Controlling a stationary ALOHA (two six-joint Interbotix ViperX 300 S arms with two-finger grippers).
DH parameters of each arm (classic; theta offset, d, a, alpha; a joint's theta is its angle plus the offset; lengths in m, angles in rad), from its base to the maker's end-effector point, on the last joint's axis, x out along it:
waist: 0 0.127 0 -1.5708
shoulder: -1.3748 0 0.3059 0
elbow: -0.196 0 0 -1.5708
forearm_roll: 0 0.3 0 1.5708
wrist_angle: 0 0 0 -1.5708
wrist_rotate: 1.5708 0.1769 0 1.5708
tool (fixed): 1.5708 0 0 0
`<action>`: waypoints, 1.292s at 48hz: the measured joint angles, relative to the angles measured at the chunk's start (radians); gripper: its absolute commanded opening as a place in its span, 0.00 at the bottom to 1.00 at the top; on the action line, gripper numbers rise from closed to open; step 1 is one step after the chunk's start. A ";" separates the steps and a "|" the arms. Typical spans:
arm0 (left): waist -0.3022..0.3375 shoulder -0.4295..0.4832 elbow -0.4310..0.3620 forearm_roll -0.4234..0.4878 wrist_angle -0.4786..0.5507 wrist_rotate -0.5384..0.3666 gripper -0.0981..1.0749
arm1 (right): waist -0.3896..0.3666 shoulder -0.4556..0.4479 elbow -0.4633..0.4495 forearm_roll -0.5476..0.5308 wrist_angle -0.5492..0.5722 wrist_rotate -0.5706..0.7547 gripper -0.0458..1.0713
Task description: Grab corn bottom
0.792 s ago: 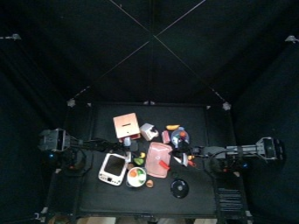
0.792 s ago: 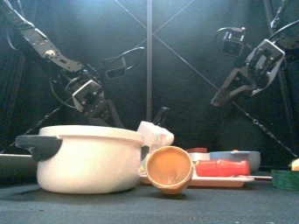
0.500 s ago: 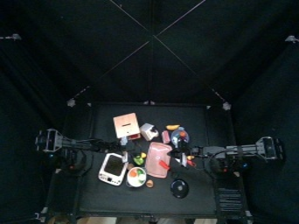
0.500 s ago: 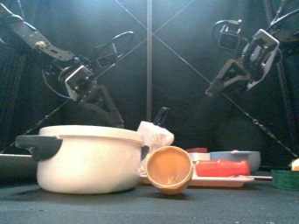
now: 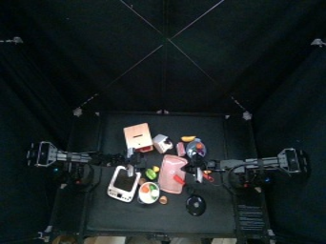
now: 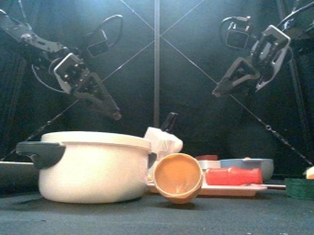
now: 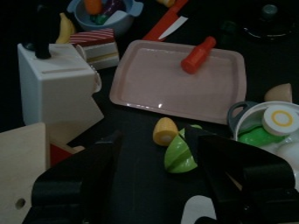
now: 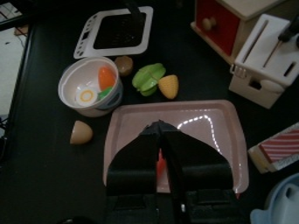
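Observation:
The toy corn lies in two pieces beside the pink tray [image 7: 176, 83]. I take the green-leafed piece [image 7: 179, 154] [image 8: 146, 77] for the corn bottom. The yellow piece [image 7: 165, 130] [image 8: 170, 86] touches it. In the top view the corn [image 5: 152, 173] is a small speck left of the tray, and the pot hides it in the front view. My left gripper [image 7: 181, 179] [image 6: 84, 81] hangs open, high above the corn. My right gripper [image 8: 162, 142] [image 6: 241, 66] is shut, raised over the tray, holding nothing.
A red toy bottle lies on the tray. A white bowl [image 8: 91, 87] with toy food sits near the corn, a white knife block [image 7: 52, 83] beside it. A white toy stove with a black top lies further off. A big white pot [image 6: 92, 165] and an orange cup [image 6: 178, 174] stand at the front.
The left arm has drawn back to the left and lifted higher. The right arm has risen slightly. Nothing on the table has moved.

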 measured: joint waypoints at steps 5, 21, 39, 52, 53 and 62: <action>-0.005 0.003 0.023 -0.002 -0.009 -0.005 0.87 | -0.003 -0.011 -0.006 0.058 0.074 0.000 0.05; -0.051 0.089 0.058 -0.023 -0.104 0.003 0.87 | -0.017 0.005 -0.014 0.167 0.163 0.000 0.05; -0.060 0.224 -0.012 -0.012 -0.107 0.002 0.87 | -0.017 0.058 -0.012 0.130 0.124 -0.005 0.06; -0.060 0.204 -0.008 -0.014 -0.107 0.000 0.87 | -0.017 0.196 -0.074 -0.018 0.000 -0.005 0.22; -0.060 0.199 -0.005 -0.012 -0.107 0.000 0.87 | -0.017 0.210 -0.081 -0.028 -0.008 -0.005 0.24; -0.060 0.155 0.018 -0.031 -0.109 -0.003 0.87 | -0.015 0.314 -0.140 -0.066 -0.021 -0.003 0.38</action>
